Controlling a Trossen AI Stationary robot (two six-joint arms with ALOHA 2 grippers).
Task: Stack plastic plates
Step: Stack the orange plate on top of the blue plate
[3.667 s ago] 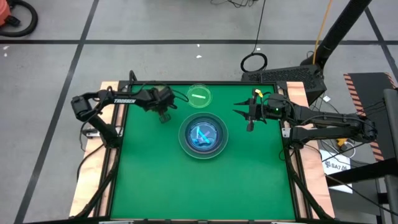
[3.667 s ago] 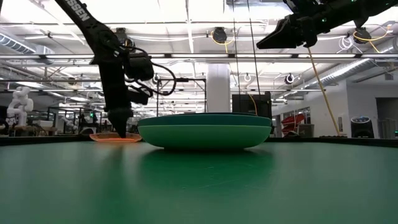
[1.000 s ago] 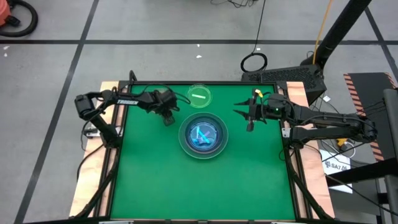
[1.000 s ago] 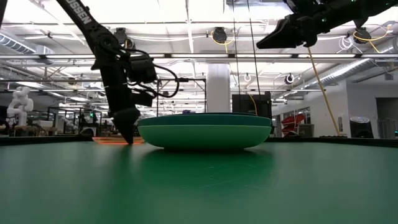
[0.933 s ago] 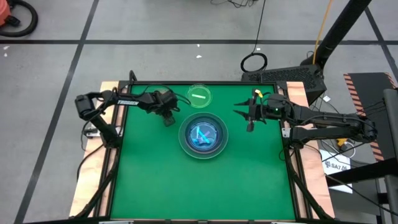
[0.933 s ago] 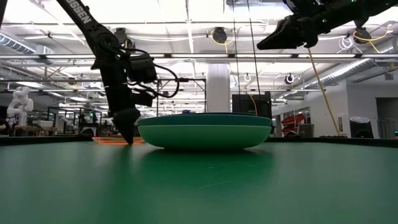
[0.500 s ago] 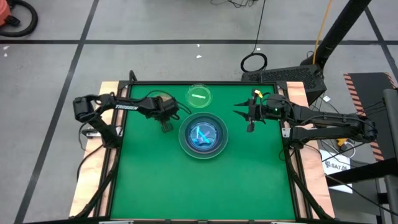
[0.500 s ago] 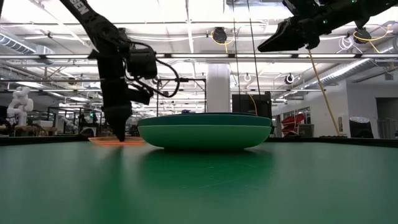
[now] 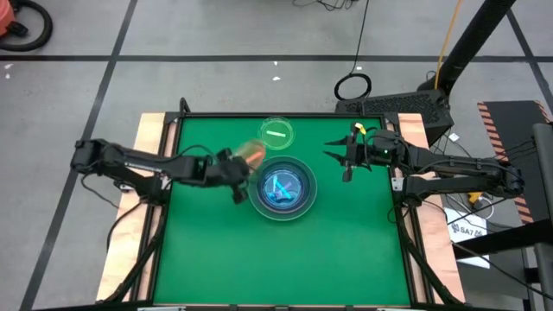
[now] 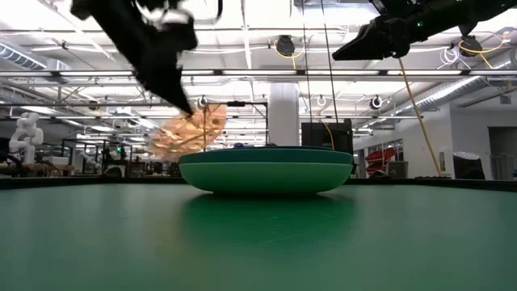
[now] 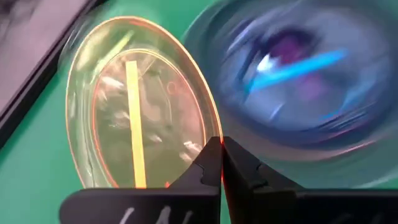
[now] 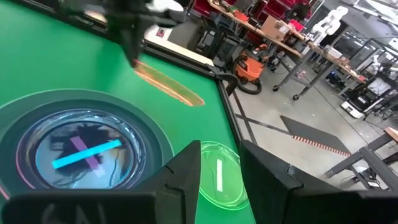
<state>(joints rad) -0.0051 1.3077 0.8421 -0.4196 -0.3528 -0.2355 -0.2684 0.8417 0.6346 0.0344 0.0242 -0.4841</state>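
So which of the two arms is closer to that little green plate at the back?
The left. Its tool, shut on the amber plate, is just beside the small green plate. The right tool hovers farther away, on the plate's other side.

**A robotics lab around a green work table**

A green table top [image 9: 285,250] with wooden edging stands on a grey concrete floor [image 9: 216,34] crossed by dark taped lines. A black cable coil [image 9: 352,86] lies on the floor beyond it. Behind the table, the room is a bright open workshop with ceiling strip lights [image 10: 266,16], a white pillar [image 10: 284,113], workbenches, and an orange shop vacuum [image 12: 249,64].
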